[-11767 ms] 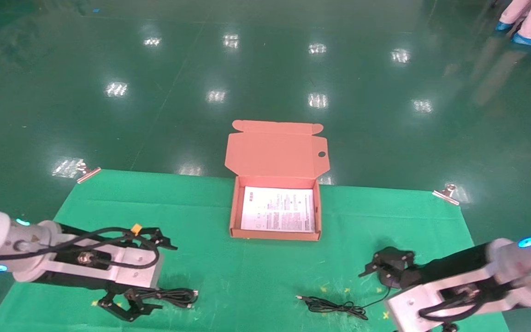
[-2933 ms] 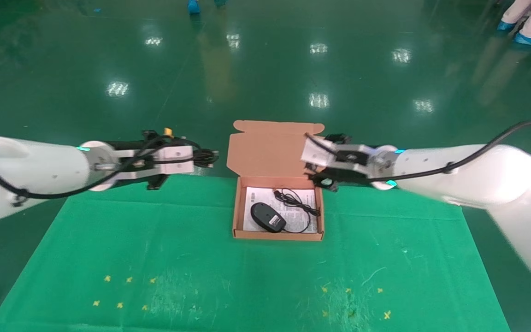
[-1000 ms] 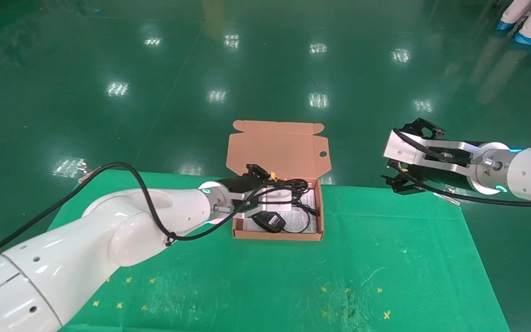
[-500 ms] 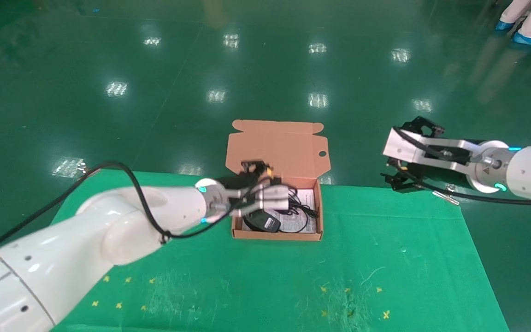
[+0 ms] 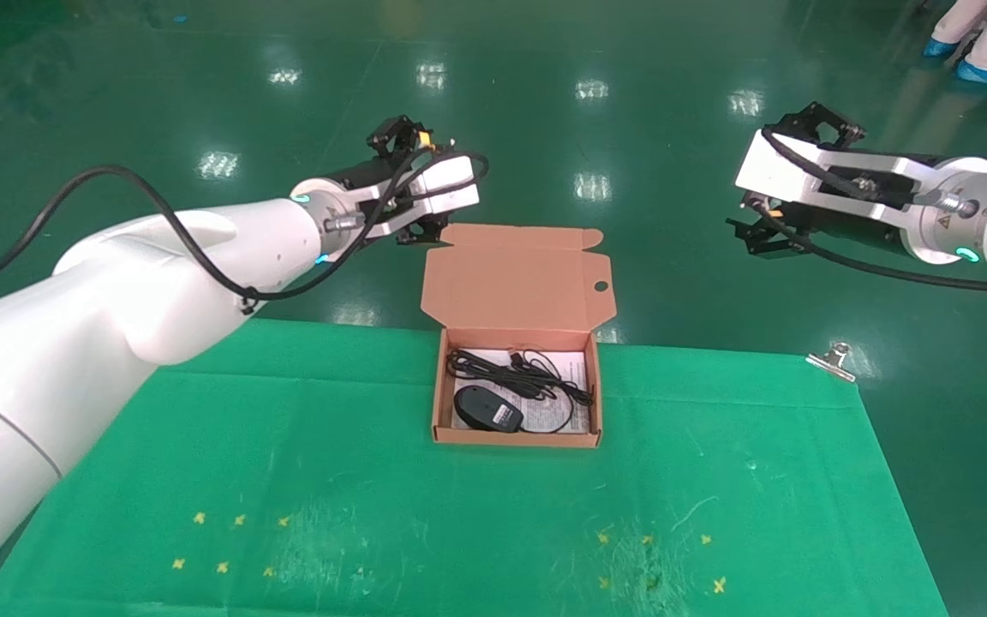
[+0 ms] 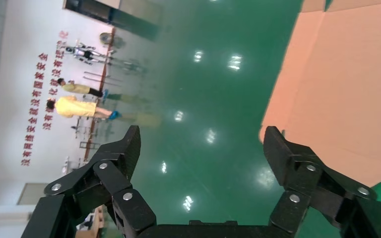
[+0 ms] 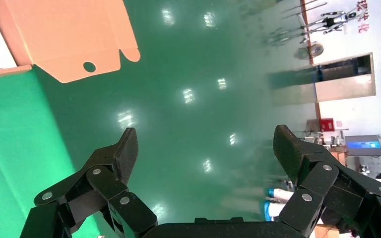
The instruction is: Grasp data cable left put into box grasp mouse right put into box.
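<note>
Left hand (image 5: 421, 224) & right hand (image 5: 766, 231) both hang spread and empty, raised well clear of the box (image 5: 594, 403), since the cable (image 5: 493, 370) and mouse (image 5: 487, 409) lie inside it on the counter (image 5: 356, 480), w/ lid open.

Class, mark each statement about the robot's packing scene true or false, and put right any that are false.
1. The mouse lies inside the box. True.
2. The data cable is held in the left claw. False: it lies in the box, beyond the mouse; the left claw is open and empty, raised near the top left corner of the lid.
3. The box lid is folded shut. False: it stands open behind the tray.
4. The right claw is open and holds nothing. True: it is raised out to the right of the box.
5. The box sits on a green cloth. True.
</note>
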